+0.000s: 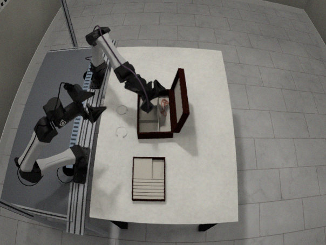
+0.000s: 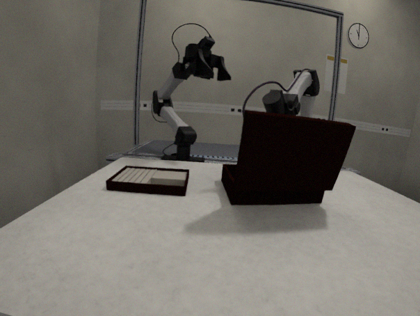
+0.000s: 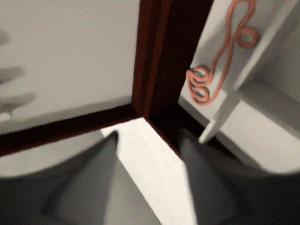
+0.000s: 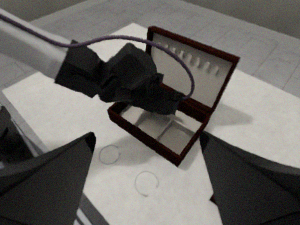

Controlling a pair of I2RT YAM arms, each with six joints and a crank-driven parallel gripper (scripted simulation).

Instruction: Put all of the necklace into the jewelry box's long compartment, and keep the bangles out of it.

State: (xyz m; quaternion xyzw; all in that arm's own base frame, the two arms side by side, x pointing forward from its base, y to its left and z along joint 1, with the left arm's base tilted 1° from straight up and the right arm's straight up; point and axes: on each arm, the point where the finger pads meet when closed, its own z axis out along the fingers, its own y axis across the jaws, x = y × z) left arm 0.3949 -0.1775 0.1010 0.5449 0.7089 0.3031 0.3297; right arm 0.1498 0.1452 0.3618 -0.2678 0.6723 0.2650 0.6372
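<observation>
The coral necklace [image 1: 164, 102] [image 3: 230, 41] lies loosely looped in the long compartment [image 1: 165, 125] beside the lid hinge of the dark red jewelry box [image 1: 155, 135] [image 4: 145, 139]. No strand shows outside that compartment. My left gripper [image 3: 149, 131] is open and empty over the box's end, near the necklace's coiled end. My right gripper [image 1: 100, 101] [image 4: 147, 134] is open and empty, raised at the table's robot-side edge. One bangle [image 1: 116, 109] [image 4: 99, 155] and another bangle [image 1: 116, 132] [image 4: 135, 183] lie on the table outside the box.
The box lid [image 1: 183, 92] [image 2: 295, 153] stands open beside the long compartment. My left arm reaches over the smaller compartments and partly hides them in the top view. A separate divided tray [image 1: 149, 200] [image 2: 146, 188] lies on the table apart from the box.
</observation>
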